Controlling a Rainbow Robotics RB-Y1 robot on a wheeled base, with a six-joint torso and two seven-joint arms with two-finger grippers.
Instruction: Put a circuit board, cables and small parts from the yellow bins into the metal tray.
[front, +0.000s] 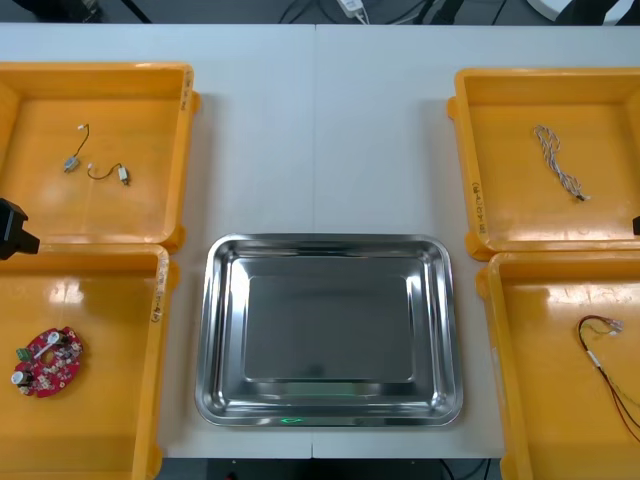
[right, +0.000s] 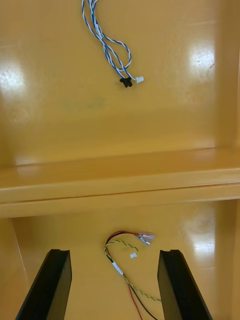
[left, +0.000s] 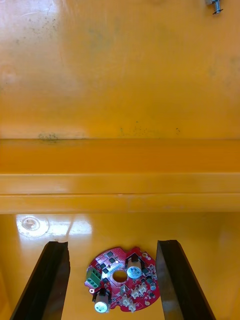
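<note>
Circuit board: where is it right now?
In the front view the circuit board lies in the near left yellow bin, left of the metal tray, nearer than the open left hand.

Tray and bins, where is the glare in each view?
Front view: the tray shines along its rim, with a green glint on its near edge, and white patches on the near left bin. Right wrist view: bright blotches on the far right bin, beyond the open right gripper. Left wrist view: a round hotspot by the open left gripper.
</note>
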